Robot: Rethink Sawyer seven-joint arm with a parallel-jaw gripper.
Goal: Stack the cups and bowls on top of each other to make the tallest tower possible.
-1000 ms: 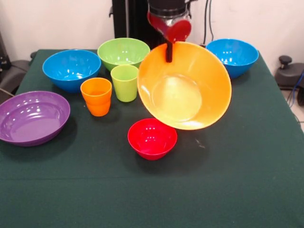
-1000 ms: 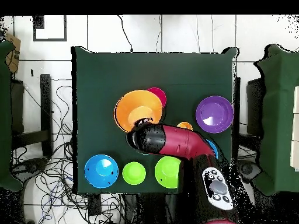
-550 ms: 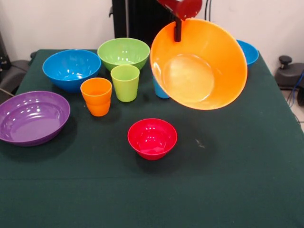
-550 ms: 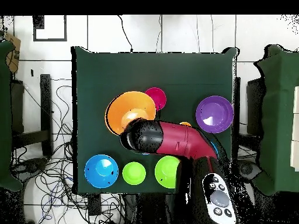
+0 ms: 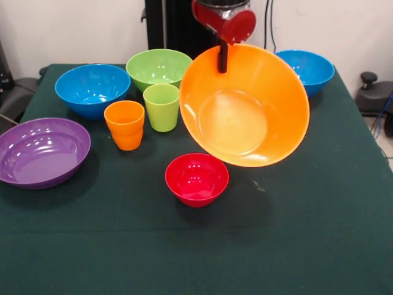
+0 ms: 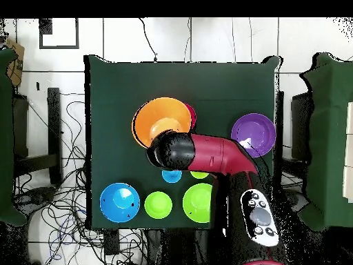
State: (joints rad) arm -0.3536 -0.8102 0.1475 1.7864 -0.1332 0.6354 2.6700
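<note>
Green tablecloth under tilted, empty orange bowl, rim pinched in gripper jaws

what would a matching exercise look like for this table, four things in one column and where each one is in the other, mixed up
Things:
1. big glossy orange plastic bowl
2. small red plastic bowl
3. wide shallow purple plastic bowl
4. orange plastic cup

Places, front view:
A. at the table's left edge
B. beside the lime green plastic cup
C. tilted in the air, held at its rim by the gripper
D. on the cloth below the lifted bowl

Pairs: 1-C, 2-D, 3-A, 4-B
</note>
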